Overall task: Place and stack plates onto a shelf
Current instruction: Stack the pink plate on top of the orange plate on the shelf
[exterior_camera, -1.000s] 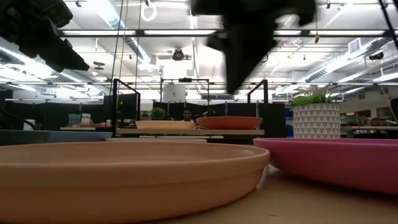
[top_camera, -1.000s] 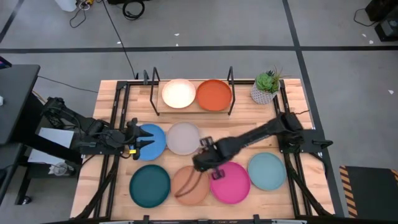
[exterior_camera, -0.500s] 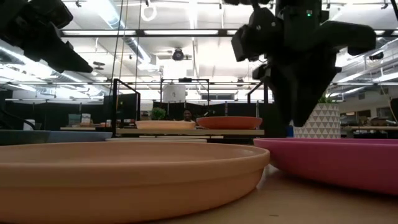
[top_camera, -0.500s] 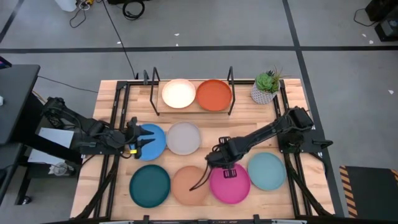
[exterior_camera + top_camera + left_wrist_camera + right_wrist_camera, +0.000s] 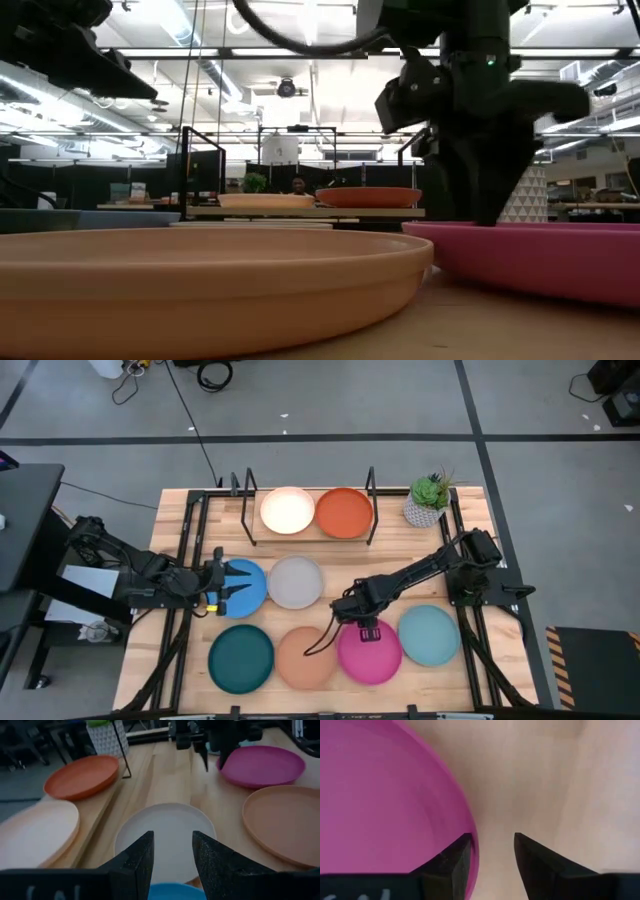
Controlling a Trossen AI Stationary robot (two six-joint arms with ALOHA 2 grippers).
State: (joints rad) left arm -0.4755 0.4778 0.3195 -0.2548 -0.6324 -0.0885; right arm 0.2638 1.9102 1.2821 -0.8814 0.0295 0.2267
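Observation:
The cream plate (image 5: 287, 510) and the orange plate (image 5: 344, 512) lie side by side on the shelf (image 5: 313, 533) at the table's far side. On the tabletop rest the blue plate (image 5: 247, 586), grey plate (image 5: 296, 581), dark teal plate (image 5: 241, 657), tan plate (image 5: 305, 657), pink plate (image 5: 372, 653) and light blue plate (image 5: 429, 635). My right gripper (image 5: 492, 837) is open and low at the pink plate's far-left rim (image 5: 471, 837), one finger over the plate, one outside it. My left gripper (image 5: 172, 837) is open and hovers at the blue plate's left edge (image 5: 172, 892), facing the grey plate (image 5: 165, 840). My right gripper stands open astride the pink plate's far-left rim (image 5: 473, 851), coming from above and pointing down. The plate lies flat on the table. Whether a finger touches the rim, I cannot tell.
A potted plant (image 5: 428, 500) in a white pot stands at the shelf's right end, near the table's far right corner. Black upright frames (image 5: 371, 490) close the shelf's ends. Bare wood (image 5: 400, 550) shows between the shelf and the near plates.
My right gripper has moved from above the tan plate's right part toward the table's right, then down to the pink plate's far-left rim. The plates have stayed where they were.

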